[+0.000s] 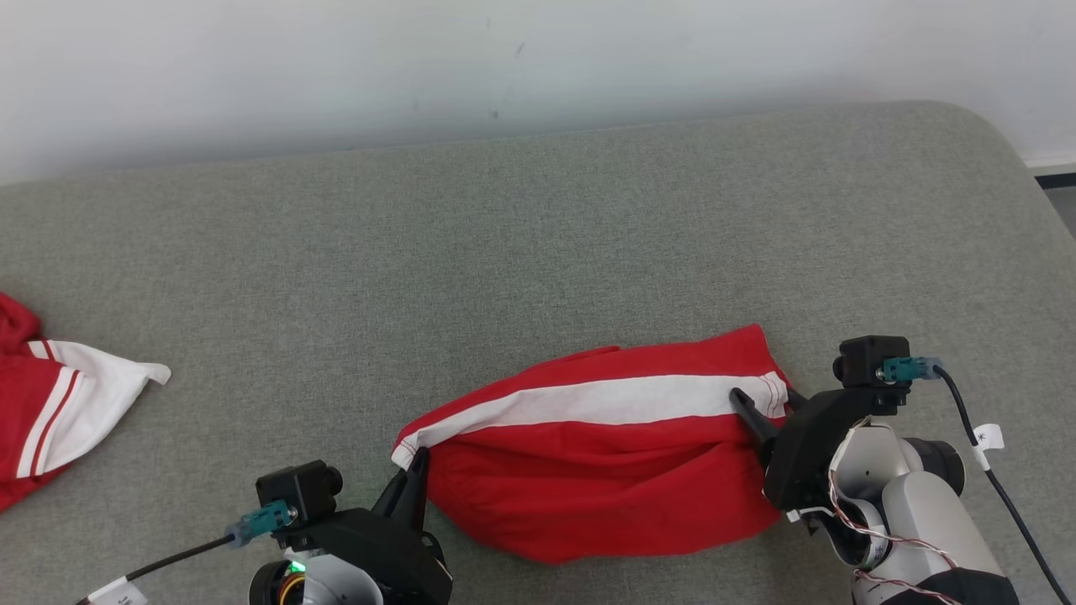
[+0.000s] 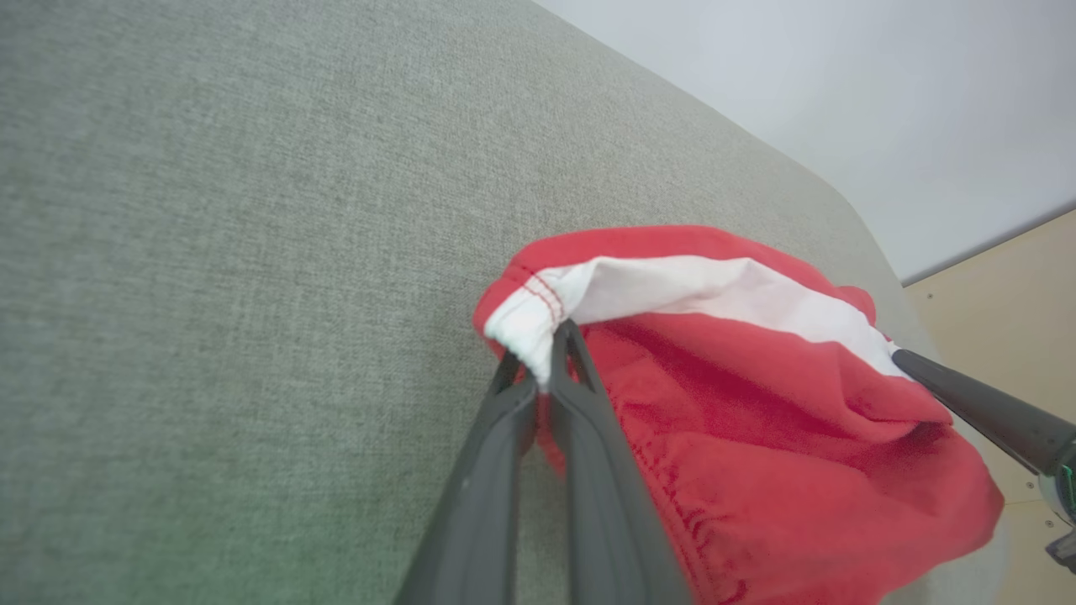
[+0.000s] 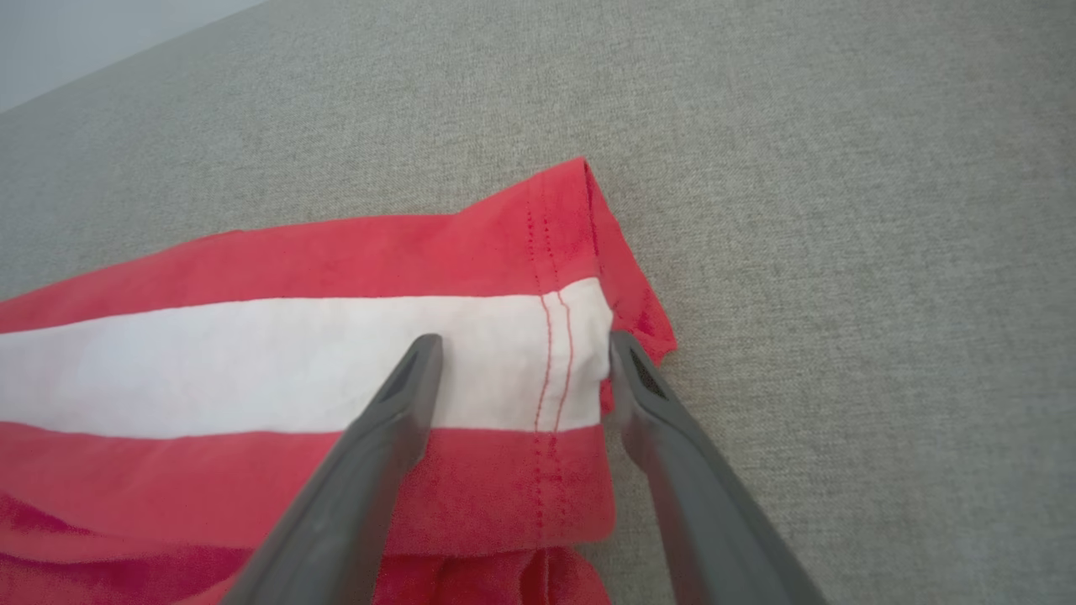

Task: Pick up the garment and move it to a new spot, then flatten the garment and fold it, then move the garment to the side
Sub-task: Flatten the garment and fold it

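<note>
The garment (image 1: 605,470) is a pair of red shorts with a white side stripe, lying bunched on the grey cushioned surface (image 1: 538,252) near its front edge. My left gripper (image 1: 418,472) is shut on the garment's white left corner, and the left wrist view shows that corner (image 2: 525,323) pinched between the gripper's (image 2: 546,370) fingertips. My right gripper (image 1: 765,402) is open at the garment's right hem. In the right wrist view the gripper (image 3: 521,353) has its two fingers standing wide apart on either side of the white stripe's (image 3: 487,370) stitched end, resting on the cloth without pinching it.
A second red and white garment (image 1: 59,412) lies at the far left edge. A white wall (image 1: 504,59) runs behind the surface. The cushion's rounded right corner (image 1: 1009,151) drops to the floor. Bare grey fabric stretches behind and to the left of the shorts.
</note>
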Motion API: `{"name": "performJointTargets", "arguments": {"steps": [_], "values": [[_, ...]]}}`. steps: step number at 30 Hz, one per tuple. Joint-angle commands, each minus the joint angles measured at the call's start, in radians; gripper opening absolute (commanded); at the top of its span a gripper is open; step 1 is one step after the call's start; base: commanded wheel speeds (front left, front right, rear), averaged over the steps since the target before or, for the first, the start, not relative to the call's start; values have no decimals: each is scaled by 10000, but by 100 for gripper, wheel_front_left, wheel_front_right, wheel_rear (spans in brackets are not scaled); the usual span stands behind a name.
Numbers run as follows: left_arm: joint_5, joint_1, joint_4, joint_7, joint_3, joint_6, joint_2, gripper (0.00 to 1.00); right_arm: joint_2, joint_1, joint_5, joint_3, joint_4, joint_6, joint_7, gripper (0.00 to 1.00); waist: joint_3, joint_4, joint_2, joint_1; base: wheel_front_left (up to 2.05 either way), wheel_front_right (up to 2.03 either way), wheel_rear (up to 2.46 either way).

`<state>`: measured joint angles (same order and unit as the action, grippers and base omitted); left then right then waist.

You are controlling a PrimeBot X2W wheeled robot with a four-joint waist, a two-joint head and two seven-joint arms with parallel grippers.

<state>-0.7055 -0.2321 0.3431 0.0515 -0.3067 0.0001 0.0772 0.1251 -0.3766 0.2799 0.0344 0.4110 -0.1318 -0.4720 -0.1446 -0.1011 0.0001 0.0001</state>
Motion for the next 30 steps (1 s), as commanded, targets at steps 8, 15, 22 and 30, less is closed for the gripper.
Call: {"name": "performJointTargets", "arguments": {"steps": [8, 15, 22, 30], "values": [[-5, -130, 10, -51, -24, 43, 84, 0, -49, -194, 41, 14, 406, 22, 275, 100, -41, 48, -1, -1, 0, 0, 0], [-53, -110, -7, -49, -52, 53, 128, 0, -122, -330, 396, -265, 646, 22, 381, 81, -29, 114, -1, -1, 0, 0, 0], [-68, -85, -98, -154, -6, 55, 161, 0, 37, -361, 586, -553, 545, 22, 687, 0, 29, 182, -1, -1, 0, 0, 0], [-268, -547, -903, -912, 309, -367, 206, 0, 39, -652, 1560, -440, -575, 22, 1952, 0, 364, 175, -1, -1, 0, 0, 0]]}}
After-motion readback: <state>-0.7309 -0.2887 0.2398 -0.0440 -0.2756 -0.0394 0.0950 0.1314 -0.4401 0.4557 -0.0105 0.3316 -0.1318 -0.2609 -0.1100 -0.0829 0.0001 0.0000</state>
